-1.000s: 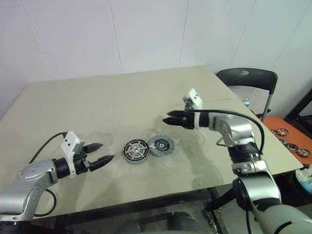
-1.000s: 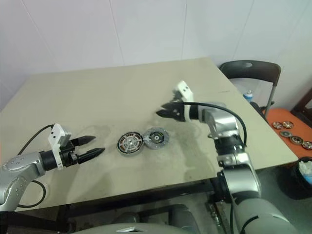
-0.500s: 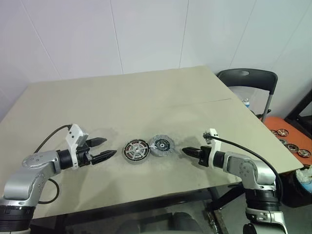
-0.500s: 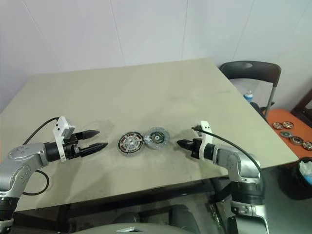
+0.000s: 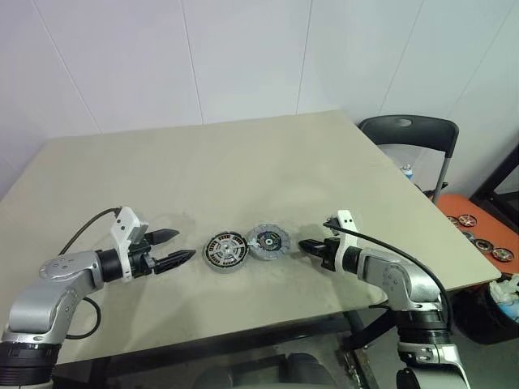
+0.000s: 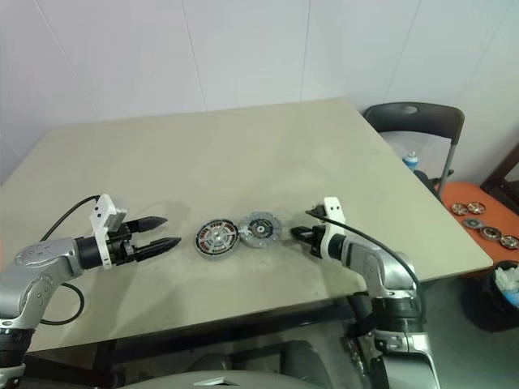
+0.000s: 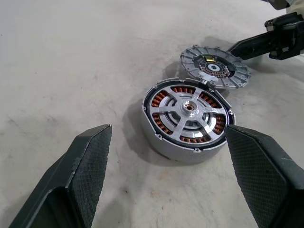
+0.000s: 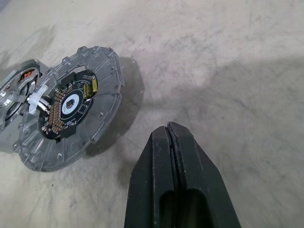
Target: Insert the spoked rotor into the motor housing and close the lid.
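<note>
Hovering my left gripper (image 5: 178, 247) at nine o'clock of the motor housing (image 5: 225, 251), I see its textured black fingers (image 7: 85, 166) spread wide, gripping nothing. My right gripper (image 5: 306, 246) is pressed fully together and empty, low over the beige table (image 5: 243, 162), at three o'clock of the lid (image 5: 268, 241). The housing is a squat silver drum with copper windings under pale spokes. The ribbed grey lid leans against it, dark circuit face showing.
</note>
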`<state>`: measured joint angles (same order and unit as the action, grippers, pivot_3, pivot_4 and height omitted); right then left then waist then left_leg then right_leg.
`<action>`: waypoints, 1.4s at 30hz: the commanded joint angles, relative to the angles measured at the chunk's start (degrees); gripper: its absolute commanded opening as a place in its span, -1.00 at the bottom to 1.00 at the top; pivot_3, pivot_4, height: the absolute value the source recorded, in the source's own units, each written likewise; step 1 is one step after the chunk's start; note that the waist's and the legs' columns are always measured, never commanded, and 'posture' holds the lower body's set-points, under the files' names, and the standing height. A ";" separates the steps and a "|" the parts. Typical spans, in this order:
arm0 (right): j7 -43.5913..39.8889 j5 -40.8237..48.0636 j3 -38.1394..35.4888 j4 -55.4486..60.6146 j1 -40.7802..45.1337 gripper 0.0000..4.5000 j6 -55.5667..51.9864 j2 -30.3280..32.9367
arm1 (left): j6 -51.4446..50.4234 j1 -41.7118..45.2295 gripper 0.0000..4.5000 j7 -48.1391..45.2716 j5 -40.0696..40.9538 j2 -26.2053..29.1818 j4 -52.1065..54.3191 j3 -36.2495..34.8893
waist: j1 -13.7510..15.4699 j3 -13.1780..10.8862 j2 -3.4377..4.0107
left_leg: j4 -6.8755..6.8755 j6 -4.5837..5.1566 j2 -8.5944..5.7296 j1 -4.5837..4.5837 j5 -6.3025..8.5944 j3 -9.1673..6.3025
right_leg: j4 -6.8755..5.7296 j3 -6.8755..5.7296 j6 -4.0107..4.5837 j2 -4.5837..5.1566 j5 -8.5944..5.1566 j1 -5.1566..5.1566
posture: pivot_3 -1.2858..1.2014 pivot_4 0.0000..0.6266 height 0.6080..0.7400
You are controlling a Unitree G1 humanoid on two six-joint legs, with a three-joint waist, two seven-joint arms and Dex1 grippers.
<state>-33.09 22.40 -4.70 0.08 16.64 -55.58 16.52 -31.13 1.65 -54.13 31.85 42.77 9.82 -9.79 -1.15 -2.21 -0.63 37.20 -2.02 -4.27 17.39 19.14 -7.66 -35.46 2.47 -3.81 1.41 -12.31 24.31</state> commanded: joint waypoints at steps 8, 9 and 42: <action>2.56 -3.34 4.94 -8.13 4.10 -0.99 7.98 -4.94 | -0.01 1.32 0.79 0.16 0.07 -0.16 1.05 -0.06 | -0.97 0.10 -0.17 | 0.01 0.00 0.09 -0.05 0.00 0.15 | -0.01 -0.02 0.01 0.00 0.03 -0.15 | 0.03 -1.00 1.00; 2.73 -3.06 4.54 -9.13 4.90 -0.99 7.99 -5.40 | 0.03 1.36 0.79 0.15 0.01 -0.18 1.01 0.02 | -1.37 0.10 -0.17 | 0.01 0.00 0.09 -0.06 0.00 0.15 | -0.01 -0.02 0.01 0.00 0.03 -0.20 | 0.03 -1.00 1.00; -9.31 1.32 11.84 -10.11 14.26 -0.99 2.64 -5.07 | 0.79 0.47 0.79 0.72 -0.57 -0.43 0.91 -0.58 | -1.12 -0.07 0.10 | -0.10 0.20 0.06 0.22 0.13 0.21 | 0.30 -0.05 0.09 0.12 0.27 0.26 | 0.03 -1.00 1.00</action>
<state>-42.13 23.31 7.03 -10.62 29.69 -54.44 12.04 -30.99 1.91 -53.48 31.40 42.27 9.59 -9.69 -2.27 -2.28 -0.53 37.10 -1.82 -4.21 17.61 19.27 -7.46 -35.17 2.42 -3.73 1.54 -12.04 24.57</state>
